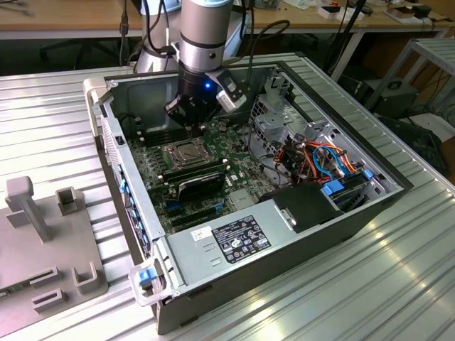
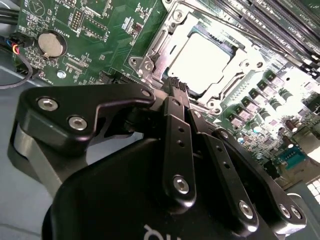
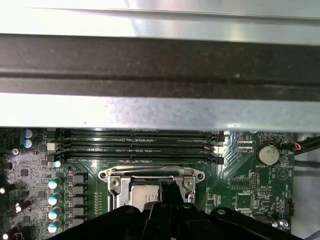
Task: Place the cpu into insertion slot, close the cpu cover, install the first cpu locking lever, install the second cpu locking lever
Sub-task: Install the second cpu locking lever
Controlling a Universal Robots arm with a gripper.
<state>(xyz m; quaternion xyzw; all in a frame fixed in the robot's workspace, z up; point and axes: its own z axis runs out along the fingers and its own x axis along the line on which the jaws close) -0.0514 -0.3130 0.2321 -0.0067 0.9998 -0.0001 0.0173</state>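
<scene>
The cpu (image 2: 200, 62) lies flat in the insertion slot (image 2: 224, 45), its silvery top showing through the window of the cpu cover (image 2: 172, 22). The cover is down over the chip. In the exterior view the socket (image 1: 186, 152) sits mid-board, and my gripper (image 1: 193, 128) hangs just behind it. My gripper (image 2: 176, 86) is shut, its black fingertips pressed together at the socket's metal edge. In the first wrist view the gripper's tip (image 3: 167, 189) overlaps the cover's frame (image 3: 117, 185), beside the cpu (image 3: 141, 192). I see nothing held between the fingers.
Long black memory slots (image 3: 140, 145) run beside the socket, under the case wall (image 3: 150, 60). A coin battery (image 2: 52, 44) sits on the green board. A black fan shroud (image 1: 202, 183), the power supply (image 1: 234, 238) and coloured cables (image 1: 320, 160) crowd the case. A grey fixture (image 1: 43, 234) stands outside.
</scene>
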